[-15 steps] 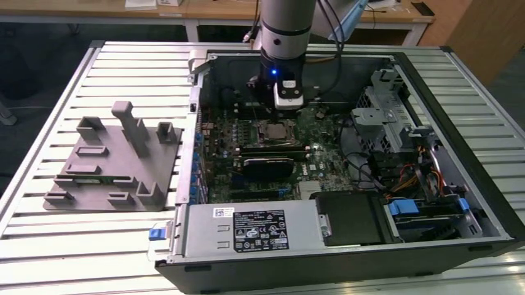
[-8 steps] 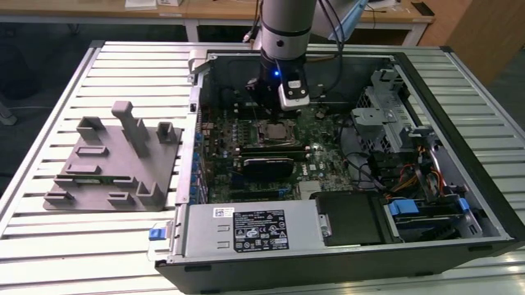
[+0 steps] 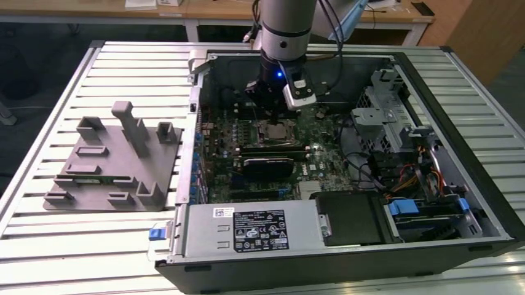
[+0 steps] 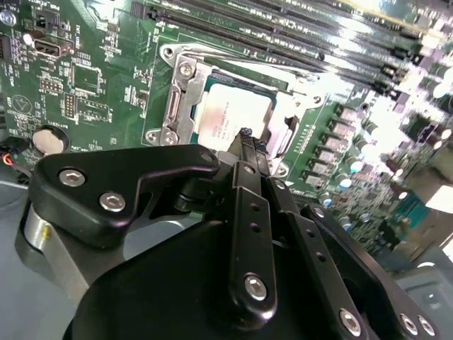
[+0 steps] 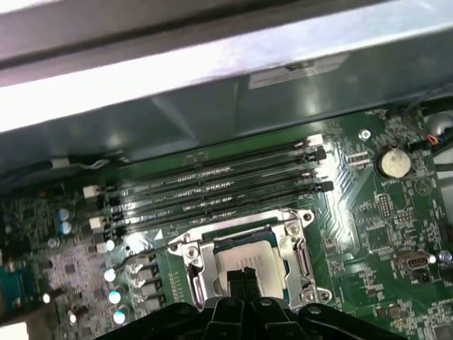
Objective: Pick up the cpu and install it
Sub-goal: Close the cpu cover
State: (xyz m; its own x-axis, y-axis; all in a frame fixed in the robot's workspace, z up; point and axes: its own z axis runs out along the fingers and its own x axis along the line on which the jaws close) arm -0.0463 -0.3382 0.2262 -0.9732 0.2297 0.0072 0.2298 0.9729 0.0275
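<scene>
The cpu (image 4: 230,117) lies flat inside the metal-framed socket (image 4: 177,106) on the green motherboard, its silver top facing up. The exterior view has the cpu (image 3: 277,131) in the middle of the open computer case, right under my arm. My gripper (image 4: 244,134) hangs just above the cpu, its two thin black fingers pressed together with nothing between them. In the first wrist view the fingertips (image 5: 238,275) cover the near part of the cpu (image 5: 248,256). From outside, the gripper (image 3: 273,112) points straight down at the socket.
Memory slots (image 5: 212,191) run beside the socket, near the case wall. A grey fixture plate (image 3: 107,166) with upright blocks lies on the slatted table at the exterior view's left. A power supply (image 3: 246,227), drive bays (image 3: 385,110) and cables (image 3: 410,178) crowd the case.
</scene>
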